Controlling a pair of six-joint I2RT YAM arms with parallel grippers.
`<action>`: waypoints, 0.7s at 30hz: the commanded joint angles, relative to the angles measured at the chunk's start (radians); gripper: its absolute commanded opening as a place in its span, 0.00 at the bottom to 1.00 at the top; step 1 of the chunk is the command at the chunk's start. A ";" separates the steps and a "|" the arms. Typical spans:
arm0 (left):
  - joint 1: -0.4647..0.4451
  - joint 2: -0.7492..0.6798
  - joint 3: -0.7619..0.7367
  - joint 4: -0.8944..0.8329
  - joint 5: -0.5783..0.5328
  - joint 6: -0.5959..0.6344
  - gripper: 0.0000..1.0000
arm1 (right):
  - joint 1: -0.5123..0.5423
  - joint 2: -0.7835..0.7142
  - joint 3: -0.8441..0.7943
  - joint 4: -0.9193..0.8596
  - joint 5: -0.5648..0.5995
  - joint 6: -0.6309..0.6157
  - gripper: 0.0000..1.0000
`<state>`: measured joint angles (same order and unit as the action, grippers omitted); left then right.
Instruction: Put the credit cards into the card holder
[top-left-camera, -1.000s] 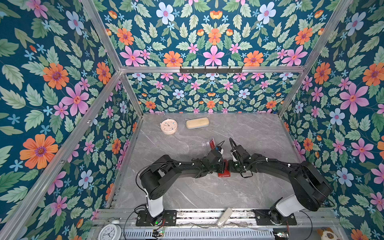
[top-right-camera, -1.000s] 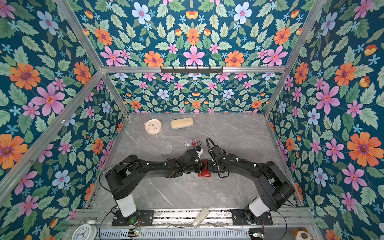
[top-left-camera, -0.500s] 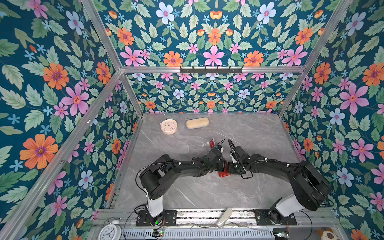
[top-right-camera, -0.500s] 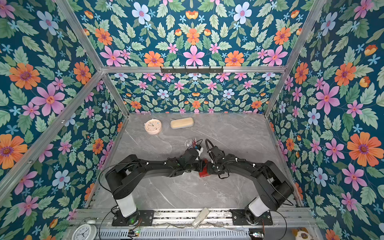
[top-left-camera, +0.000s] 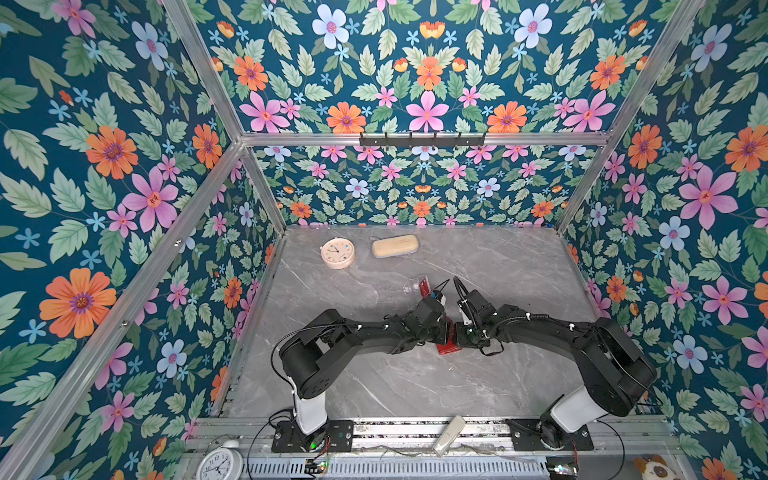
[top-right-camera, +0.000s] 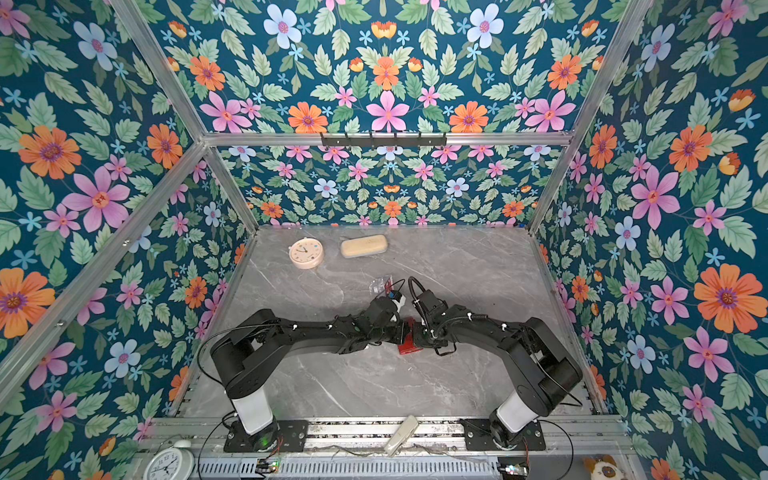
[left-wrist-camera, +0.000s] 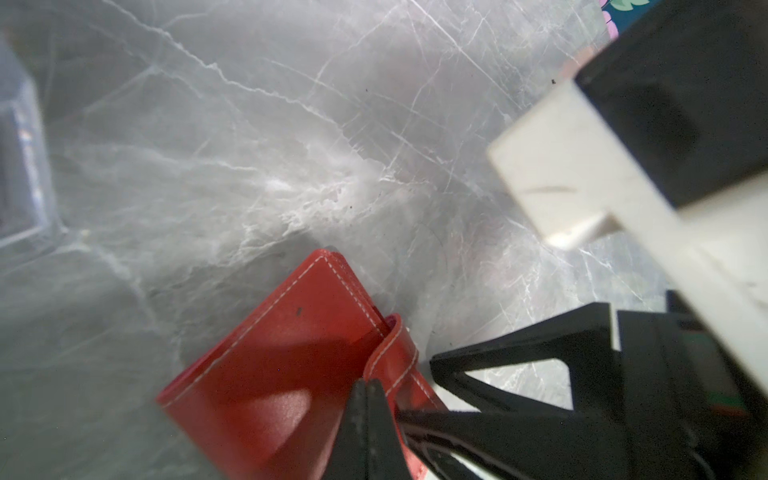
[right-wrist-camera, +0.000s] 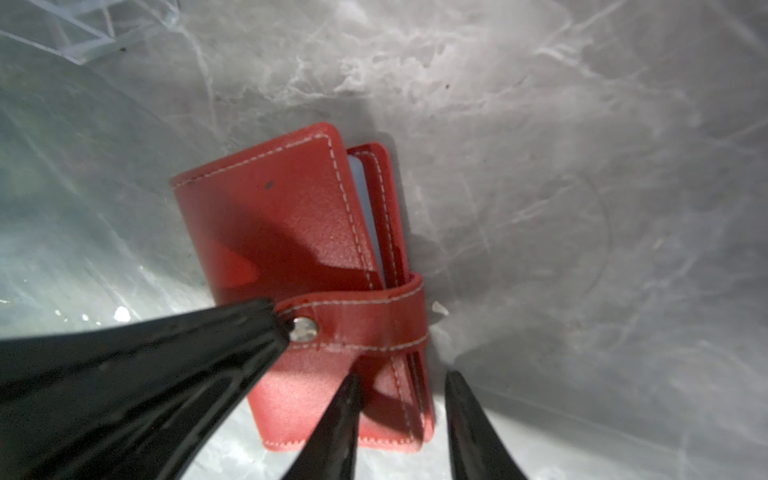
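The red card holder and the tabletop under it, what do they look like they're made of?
Card holder: leather or faux leather, I can't tell which; fine pebbled grain, slight sheen, white stitching, shiny metal snap. Tabletop: grey marble look with white veins, smooth and slightly glossy; real stone or printed laminate, unclear.

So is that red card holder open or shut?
Shut. The card holder lies folded, its strap wrapped across the cover to the metal snap.
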<state>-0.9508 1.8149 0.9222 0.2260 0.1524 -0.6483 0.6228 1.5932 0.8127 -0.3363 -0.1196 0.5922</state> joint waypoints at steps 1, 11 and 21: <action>0.000 0.000 0.001 -0.008 -0.013 0.004 0.00 | 0.001 0.019 -0.006 -0.056 0.084 0.008 0.35; 0.001 0.014 0.010 -0.042 -0.024 0.005 0.00 | 0.002 0.023 -0.002 -0.061 0.087 0.011 0.35; 0.002 0.002 0.004 -0.056 -0.033 0.000 0.00 | 0.001 0.033 0.002 -0.067 0.092 0.012 0.35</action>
<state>-0.9497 1.8244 0.9264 0.2089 0.1421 -0.6495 0.6235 1.6047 0.8234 -0.3481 -0.1181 0.5953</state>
